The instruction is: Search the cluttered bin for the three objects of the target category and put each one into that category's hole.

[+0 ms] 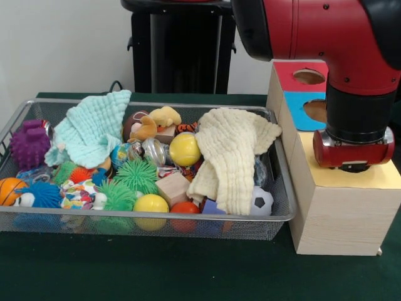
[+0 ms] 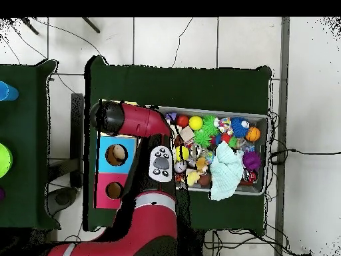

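The silver wire-mesh bin (image 1: 144, 216) lies left of the boxes, full of toys; it also shows in the overhead view (image 2: 266, 155). One knotted white fabric bundle with coloured patches (image 1: 78, 194) lies near the bin's front left corner, among spiky balls. Other bundles are hidden or not distinct. My gripper (image 1: 354, 164) hangs at the end of the red arm, its fingers down in the hole of the yellow-topped wooden box (image 1: 376, 179). It covers the box's hole, so the hole is hidden. From overhead the arm's end (image 2: 110, 118) covers that box. I cannot see whether the gripper holds anything.
A mint cloth (image 1: 91, 128) and a cream cloth (image 1: 235, 153) drape over the toys. A purple spiky ball (image 1: 28, 144), green spiky balls (image 1: 135, 175), a yellow ball (image 1: 185, 149) and a small football (image 1: 262, 200) lie around. The blue-topped box (image 1: 301, 113) and the red-topped box (image 1: 288, 75) stand behind the yellow one.
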Robot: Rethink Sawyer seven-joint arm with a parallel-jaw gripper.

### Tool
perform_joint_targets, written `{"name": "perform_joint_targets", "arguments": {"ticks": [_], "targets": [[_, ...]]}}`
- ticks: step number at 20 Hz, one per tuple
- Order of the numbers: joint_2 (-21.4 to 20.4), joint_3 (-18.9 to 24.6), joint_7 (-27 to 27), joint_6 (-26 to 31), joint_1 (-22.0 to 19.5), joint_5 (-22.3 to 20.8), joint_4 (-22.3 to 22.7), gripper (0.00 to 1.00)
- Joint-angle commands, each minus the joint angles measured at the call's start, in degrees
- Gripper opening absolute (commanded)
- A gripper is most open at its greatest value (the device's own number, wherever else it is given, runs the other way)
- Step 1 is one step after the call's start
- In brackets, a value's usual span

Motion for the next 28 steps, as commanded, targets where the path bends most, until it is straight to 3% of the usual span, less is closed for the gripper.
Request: {"name": "perform_joint_targets", "arguments": {"ticks": [1,11,16,23,28], "targets": [[-1.07,1.71,16.37,6.76,0.35,2.97,5.38,0.0],[-11.76,-0.75,17.62,26.72,0.19,2.58,4.35,0.0],[-14.22,-1.49,15.77,30.85,-0.55,1.67,3.12,0.0],[-18.28,-2.98,2.99,35.7,-6.13,-4.68,0.35,0.0],[-20.89,-1.63,-5.55,34.64,-11.47,-8.41,2.78,0.0]]}}
